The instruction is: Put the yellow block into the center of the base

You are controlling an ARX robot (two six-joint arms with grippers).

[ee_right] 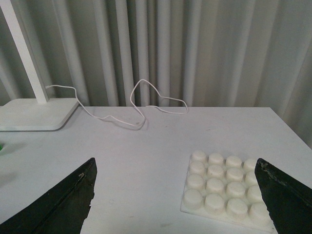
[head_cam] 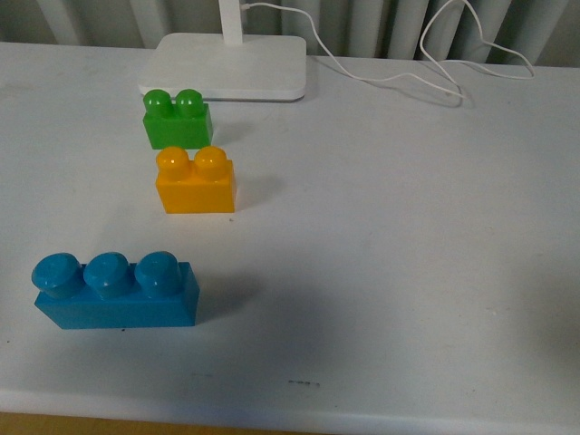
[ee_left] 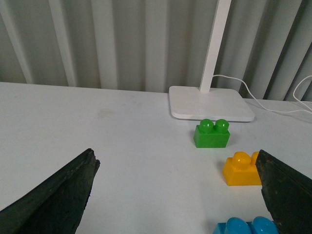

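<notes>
The yellow block point(head_cam: 195, 184) stands upright on the white table in the front view, two studs on top, between a green brick and a blue brick. The left wrist view shows the same yellow block point(ee_left: 241, 170) partly behind one dark finger. My left gripper point(ee_left: 178, 195) is open, well short of the block, nothing between its fingers. The white studded base point(ee_right: 222, 187) lies flat on the table in the right wrist view only. My right gripper point(ee_right: 178, 197) is open above the table, with the base near one finger. Neither arm shows in the front view.
A green two-stud brick point(head_cam: 177, 119) sits just behind the yellow one, a blue three-stud brick point(head_cam: 116, 290) nearer the front edge. A smooth white lamp foot point(head_cam: 236, 65) with its pole stands at the back, and its white cable point(head_cam: 408, 77) trails to the right.
</notes>
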